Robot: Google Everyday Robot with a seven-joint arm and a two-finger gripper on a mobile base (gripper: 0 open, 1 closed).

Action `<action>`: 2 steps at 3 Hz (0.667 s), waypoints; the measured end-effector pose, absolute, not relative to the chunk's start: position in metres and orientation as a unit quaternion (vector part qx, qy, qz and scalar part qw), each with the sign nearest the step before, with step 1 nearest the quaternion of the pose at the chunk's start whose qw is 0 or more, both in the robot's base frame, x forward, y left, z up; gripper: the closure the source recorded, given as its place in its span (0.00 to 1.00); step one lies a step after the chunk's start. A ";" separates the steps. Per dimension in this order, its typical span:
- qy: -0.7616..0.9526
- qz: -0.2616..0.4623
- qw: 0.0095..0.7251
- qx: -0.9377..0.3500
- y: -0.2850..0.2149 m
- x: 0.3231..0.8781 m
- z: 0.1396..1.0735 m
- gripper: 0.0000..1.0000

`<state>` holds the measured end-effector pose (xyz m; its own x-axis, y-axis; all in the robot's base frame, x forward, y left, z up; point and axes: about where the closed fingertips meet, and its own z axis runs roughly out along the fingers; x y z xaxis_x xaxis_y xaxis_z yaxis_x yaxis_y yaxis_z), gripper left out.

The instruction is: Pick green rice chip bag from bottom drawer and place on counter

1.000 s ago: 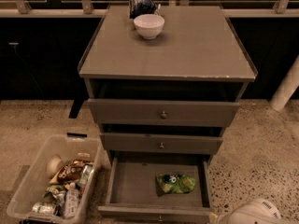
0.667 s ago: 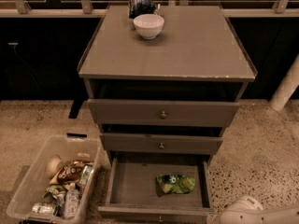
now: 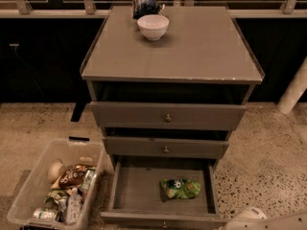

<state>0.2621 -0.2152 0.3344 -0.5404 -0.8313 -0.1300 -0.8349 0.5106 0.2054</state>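
The green rice chip bag (image 3: 180,188) lies flat on the floor of the open bottom drawer (image 3: 136,188), right of the middle. The counter (image 3: 192,47) is the grey top of the cabinet. My gripper (image 3: 250,215) shows only as a white rounded part at the bottom right edge. It sits low beside the drawer's front right corner, right of and below the bag, and does not touch it.
A white bowl (image 3: 152,27) and a dark blue bag (image 3: 145,5) sit at the back of the counter. The two upper drawers (image 3: 168,116) stand slightly pulled out. A clear bin (image 3: 29,190) of snacks and cans stands on the floor at left. A white post (image 3: 293,92) is at right.
The white part of my arm has shifted a little left along the bottom edge, toward the drawer's front right corner. The bag and drawers have not moved.
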 end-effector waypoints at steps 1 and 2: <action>0.875 0.120 0.018 -0.469 -0.222 0.276 0.326 0.00; 0.877 0.143 0.046 -0.456 -0.206 0.314 0.331 0.00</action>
